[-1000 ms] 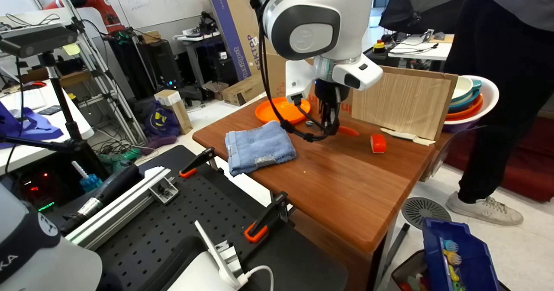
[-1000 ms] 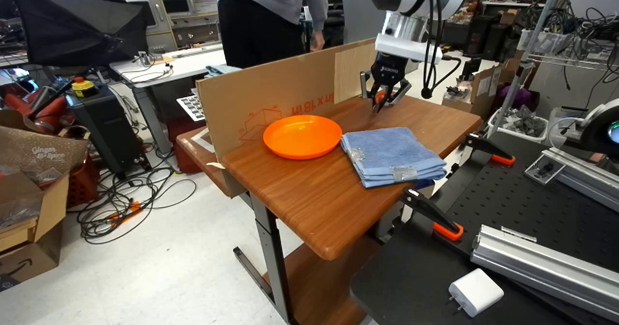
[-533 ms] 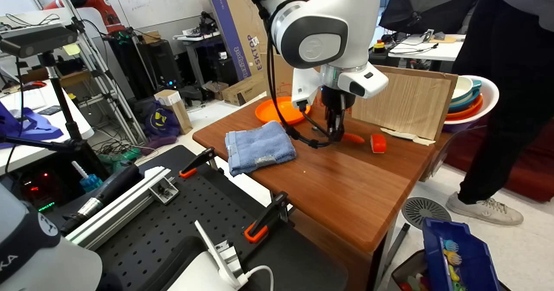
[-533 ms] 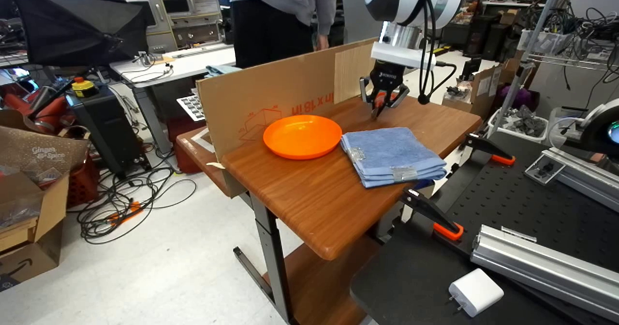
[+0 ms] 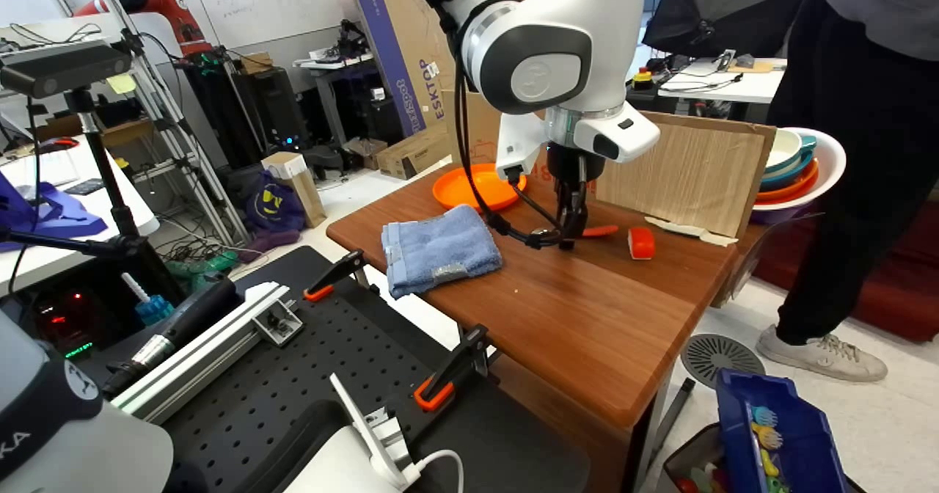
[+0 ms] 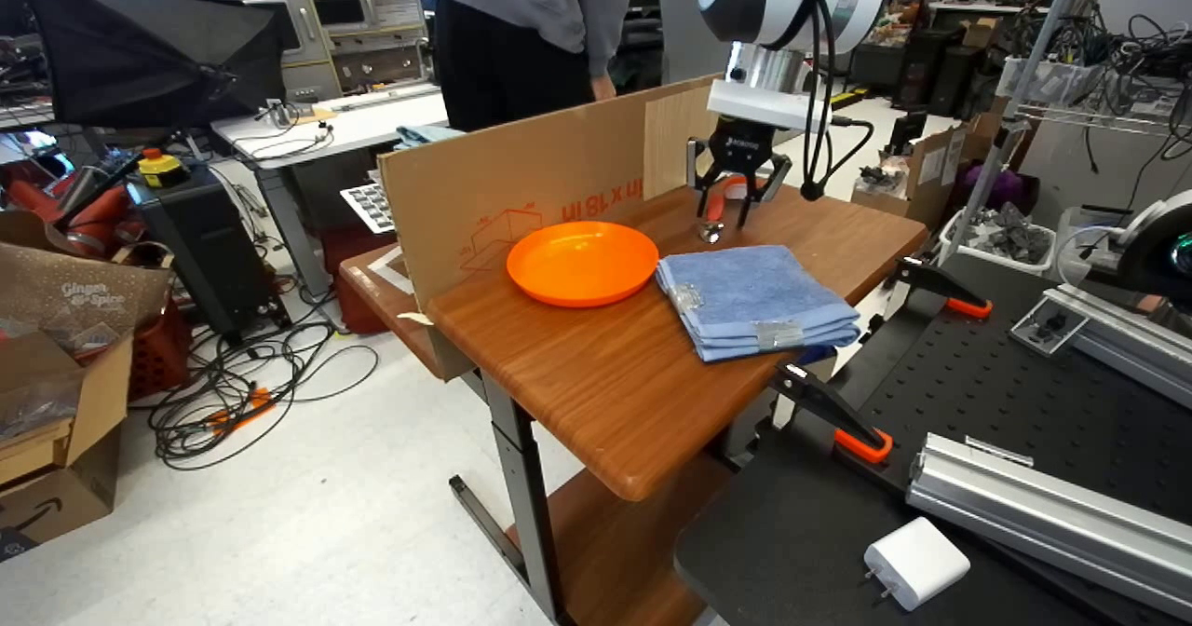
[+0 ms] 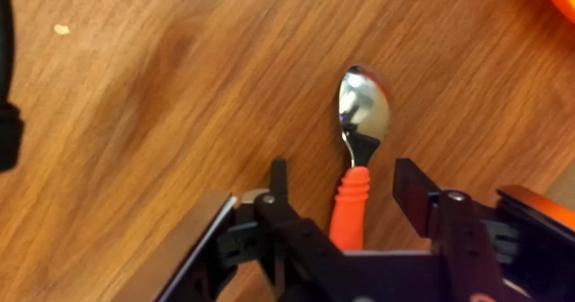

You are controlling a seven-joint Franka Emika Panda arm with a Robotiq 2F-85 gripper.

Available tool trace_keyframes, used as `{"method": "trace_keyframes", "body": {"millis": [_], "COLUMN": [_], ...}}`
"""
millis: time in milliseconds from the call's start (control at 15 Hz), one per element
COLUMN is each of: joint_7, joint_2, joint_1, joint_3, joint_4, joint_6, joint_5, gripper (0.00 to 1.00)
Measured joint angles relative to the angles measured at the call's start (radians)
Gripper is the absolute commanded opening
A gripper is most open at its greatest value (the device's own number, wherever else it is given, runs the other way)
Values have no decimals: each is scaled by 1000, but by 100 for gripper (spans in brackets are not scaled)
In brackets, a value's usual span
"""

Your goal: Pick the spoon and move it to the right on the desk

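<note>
Shiny metal spoon (image 7: pixel 360 158), matt handle (image 7: pixel 351 207), smooth wooden desk (image 5: pixel 587 309), glossy plate (image 6: pixel 582 263), cloth towel (image 6: pixel 756 298)

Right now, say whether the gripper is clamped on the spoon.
No; in the wrist view, the desk shows between the spoon and both fingers.

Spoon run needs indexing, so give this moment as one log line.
spoon: on desk, ungripped | gripper: open, fingers flanking handle | phase: apparently just released
</note>
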Motion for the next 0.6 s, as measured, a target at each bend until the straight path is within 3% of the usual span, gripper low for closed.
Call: {"method": "trace_keyframes", "body": {"millis": [67,600], "joint_7": [2,5], "joint_2": [0,-1], "joint_1": [0,1], "joint_3": [0,0], "joint_4": [0,2], "joint_6": [0,0], "joint_5": [0,0], "gripper": [100,100]}}
